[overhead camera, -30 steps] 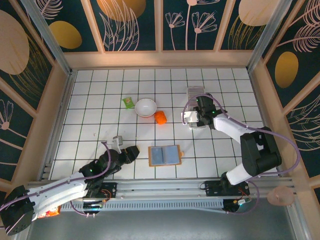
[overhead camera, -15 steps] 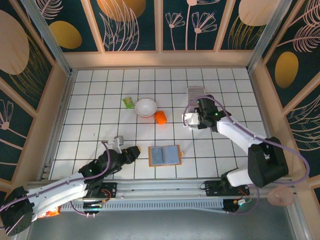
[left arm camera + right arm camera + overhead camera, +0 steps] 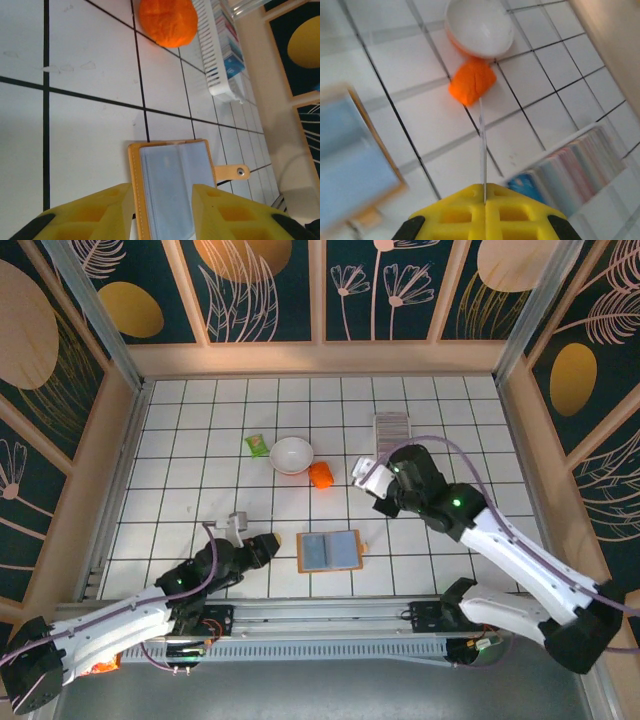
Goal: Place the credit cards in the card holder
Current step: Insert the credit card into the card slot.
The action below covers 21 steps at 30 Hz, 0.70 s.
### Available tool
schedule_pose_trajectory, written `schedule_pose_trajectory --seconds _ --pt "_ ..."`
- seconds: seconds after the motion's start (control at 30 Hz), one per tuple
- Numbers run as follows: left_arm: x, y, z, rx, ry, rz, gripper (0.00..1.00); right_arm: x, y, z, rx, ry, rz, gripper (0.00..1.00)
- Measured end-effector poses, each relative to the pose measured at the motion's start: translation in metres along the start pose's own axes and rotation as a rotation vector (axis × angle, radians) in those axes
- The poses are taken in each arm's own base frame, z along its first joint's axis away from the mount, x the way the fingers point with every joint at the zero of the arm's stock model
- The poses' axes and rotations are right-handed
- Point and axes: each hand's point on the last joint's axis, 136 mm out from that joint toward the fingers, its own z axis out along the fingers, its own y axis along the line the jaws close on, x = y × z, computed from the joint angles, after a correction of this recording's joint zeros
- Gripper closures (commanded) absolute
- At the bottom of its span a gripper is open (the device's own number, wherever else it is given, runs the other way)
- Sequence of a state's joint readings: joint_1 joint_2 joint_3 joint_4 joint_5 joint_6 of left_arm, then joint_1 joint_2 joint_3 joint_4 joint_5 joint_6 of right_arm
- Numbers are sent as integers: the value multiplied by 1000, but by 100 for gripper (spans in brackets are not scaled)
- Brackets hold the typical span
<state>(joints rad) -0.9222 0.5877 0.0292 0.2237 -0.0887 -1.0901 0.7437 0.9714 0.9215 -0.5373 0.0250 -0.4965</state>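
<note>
Right gripper (image 3: 485,194) fingers pressed together on a credit card (image 3: 482,150), seen edge-on, upright, sticking out past the tips toward the orange lump (image 3: 472,82). Gripper and card sit near-left of the white basket (image 3: 392,426), not touching it. The basket lies flat on the far right of the table (image 3: 200,470), with coloured cards standing in it. Left gripper (image 3: 162,192) fingers apart, low over the near-left table, with the left edge of the open card holder just beyond them. White bowl (image 3: 291,455) and green packet (image 3: 257,444) far left of the orange lump.
</note>
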Motion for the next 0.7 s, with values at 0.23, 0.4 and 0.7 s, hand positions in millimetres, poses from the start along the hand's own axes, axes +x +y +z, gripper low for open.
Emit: schedule_pose_trajectory --seconds 0.23,0.4,0.7 --pt "8 -9 17 -59 94 3 70 3 26 -4 -138 -110 829 100" --pt "23 -14 35 -63 187 0 71 46 87 36 -332 90 1148 100" --pt "30 -9 41 -113 237 14 71 76 123 64 -348 202 1257 100"
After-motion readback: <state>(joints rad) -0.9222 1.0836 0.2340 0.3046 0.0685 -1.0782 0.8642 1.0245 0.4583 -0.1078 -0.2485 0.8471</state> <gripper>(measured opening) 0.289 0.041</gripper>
